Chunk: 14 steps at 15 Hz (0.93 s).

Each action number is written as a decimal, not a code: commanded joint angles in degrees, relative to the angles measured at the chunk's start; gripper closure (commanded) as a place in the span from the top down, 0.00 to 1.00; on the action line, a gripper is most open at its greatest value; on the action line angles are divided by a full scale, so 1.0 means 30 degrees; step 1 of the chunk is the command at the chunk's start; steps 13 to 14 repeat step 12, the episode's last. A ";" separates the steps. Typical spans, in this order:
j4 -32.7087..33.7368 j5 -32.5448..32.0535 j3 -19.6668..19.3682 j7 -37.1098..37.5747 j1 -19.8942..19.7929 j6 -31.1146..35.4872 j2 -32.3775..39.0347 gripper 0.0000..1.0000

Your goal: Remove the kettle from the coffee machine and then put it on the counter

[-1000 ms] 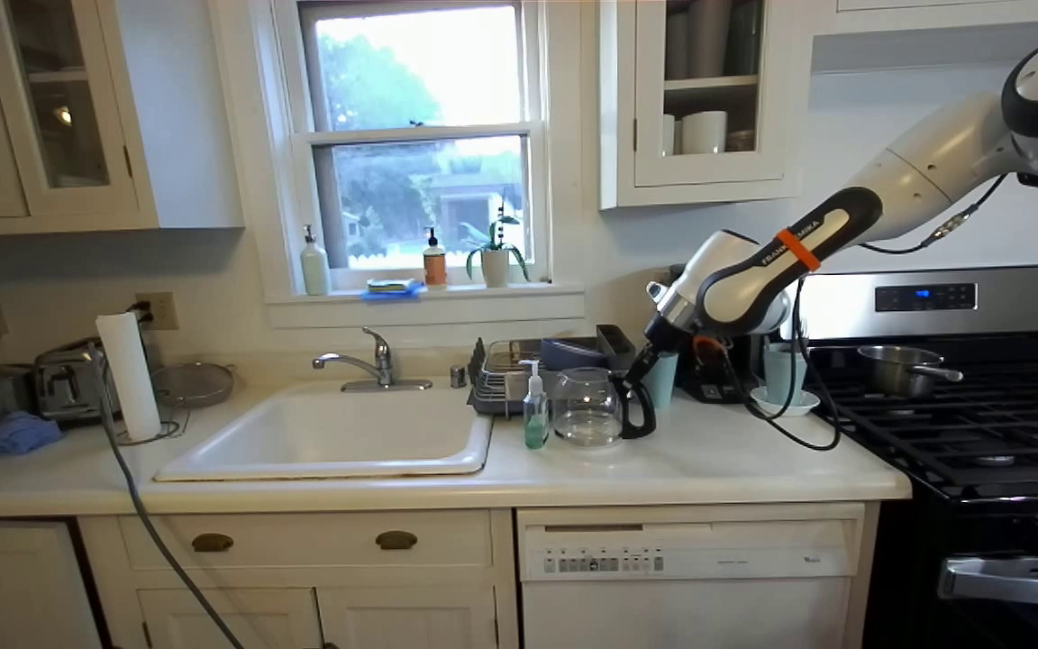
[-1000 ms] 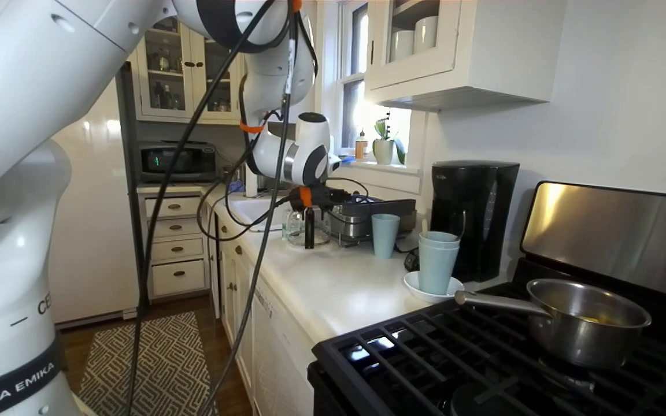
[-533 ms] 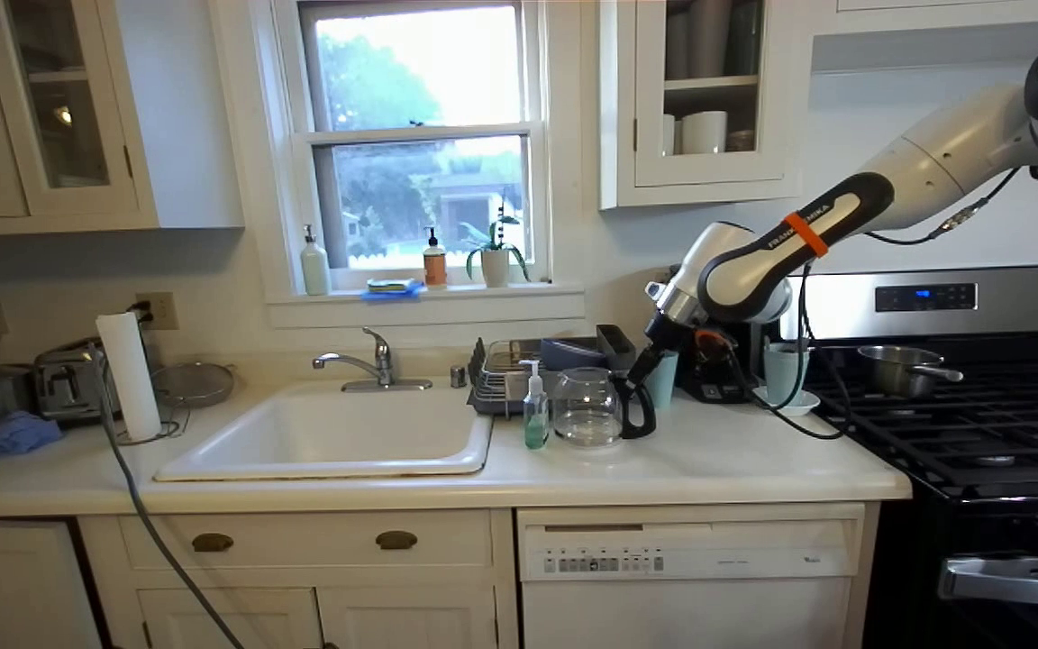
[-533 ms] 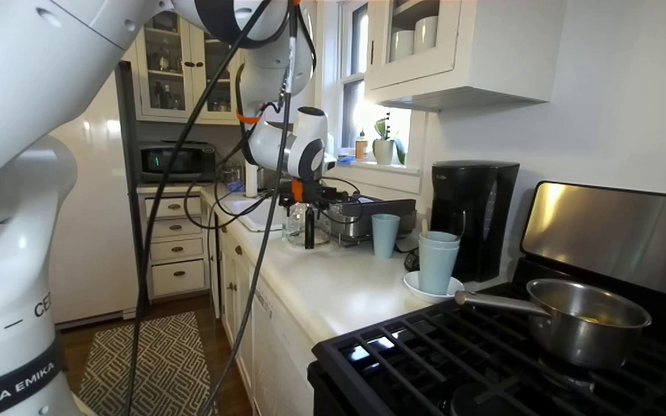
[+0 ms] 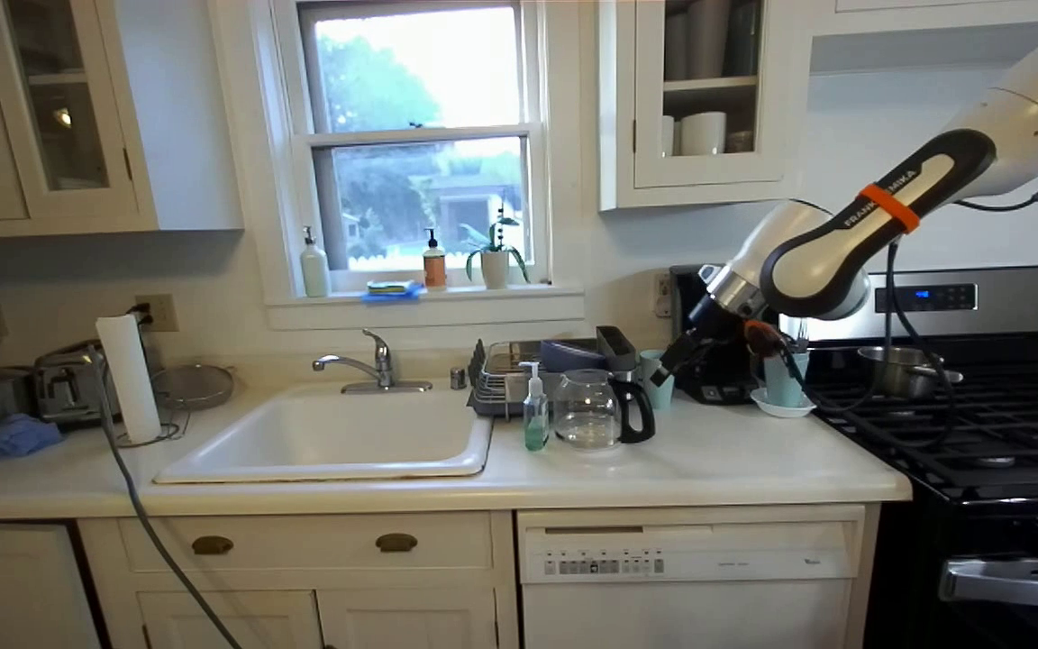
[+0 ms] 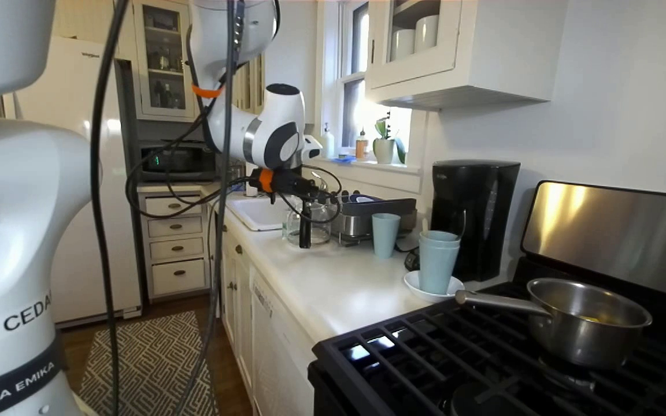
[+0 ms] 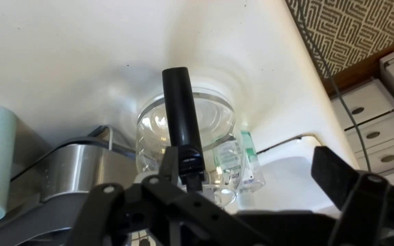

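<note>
Glass kettle [image 5: 587, 411] sits left of your gripper [image 5: 660, 373], handle [image 7: 181, 109] turned towards it; jaws wide apart, likely touching nothing.

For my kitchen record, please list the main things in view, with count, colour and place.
counter: 1, cream, below window
stove: 1, mostly black, beside counter
saucepan: 1, silver, on stove
coffee machine: 1, black, near stove
kettle: 1, clear and black, on counter
pump bottles: 3, green and orange, one beside kettle, two at window
tumblers: at least 3, teal, near coffee machine
sink: 1, white, in counter
dish rack: 1, grey, beside sink
paper roll: 1, white, near sink
potted plant: 1, green, at window
robot arm: 1, white, over counter
gripper: 1, black, open, near kettle
</note>
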 commanded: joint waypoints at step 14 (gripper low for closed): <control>-0.3671 0.1745 1.0601 0.3590 -1.0939 0.0175 0.3262 1.00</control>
